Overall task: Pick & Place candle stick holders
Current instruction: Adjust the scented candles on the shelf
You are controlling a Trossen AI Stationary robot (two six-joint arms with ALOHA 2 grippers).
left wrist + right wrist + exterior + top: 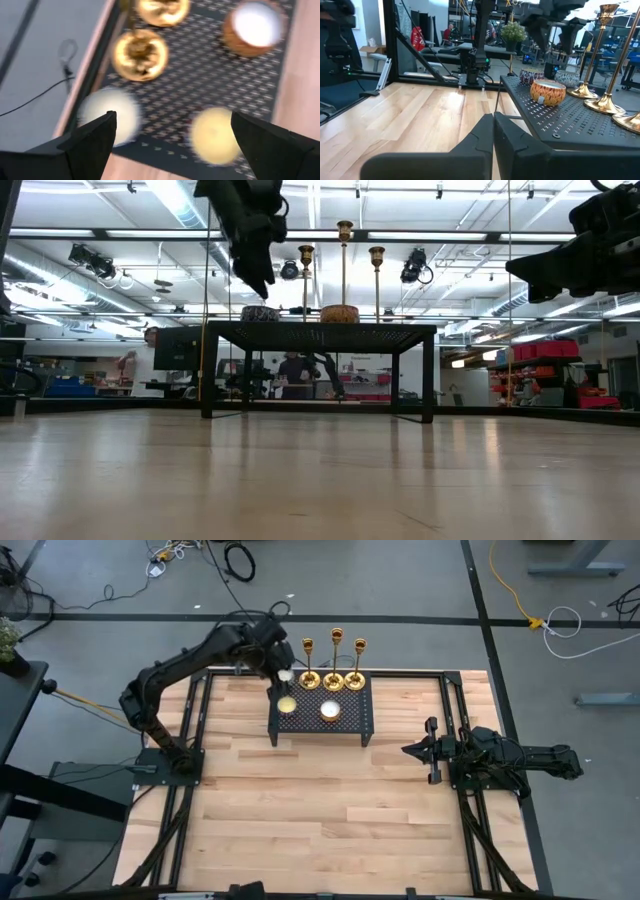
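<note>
Three shiny brass candle stick holders (334,675) are lined along the black mesh rack's (350,718) far edge. Left gripper (170,142) is held spread above the rack; right gripper (493,131) is pressed together, well apart.

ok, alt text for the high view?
Top-down: the left gripper hovers open over the left end of a black mesh rack holding three brass candle stick holders and small candles. The right gripper rests shut beside the rack, over the wooden table.
</note>
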